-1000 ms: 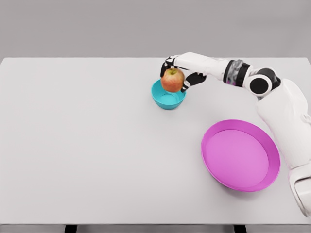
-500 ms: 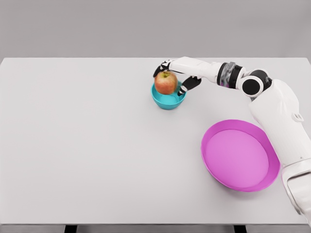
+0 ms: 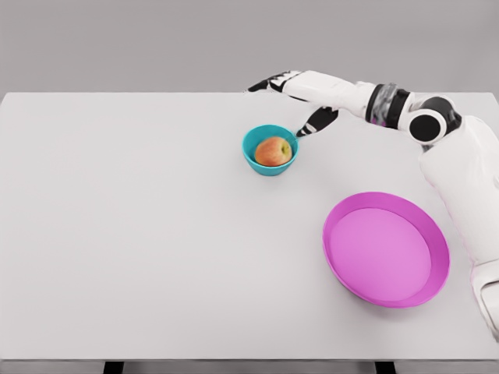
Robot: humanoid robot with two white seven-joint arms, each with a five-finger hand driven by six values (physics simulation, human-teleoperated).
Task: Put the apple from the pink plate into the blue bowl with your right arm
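Apple sits in blue bowl; right hand above, fingers spread (holding nothing); pink plate well apart

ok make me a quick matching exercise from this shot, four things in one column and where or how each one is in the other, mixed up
Things:
1. apple
2. pink plate
3. right hand
4. blue bowl

States:
A. open, raised beyond the bowl
B. lying inside the bowl
C. holding nothing, near right of the table
D. mid-table, holding fruit

Pairs: 1-B, 2-C, 3-A, 4-D

one apple, one blue bowl, one pink plate.
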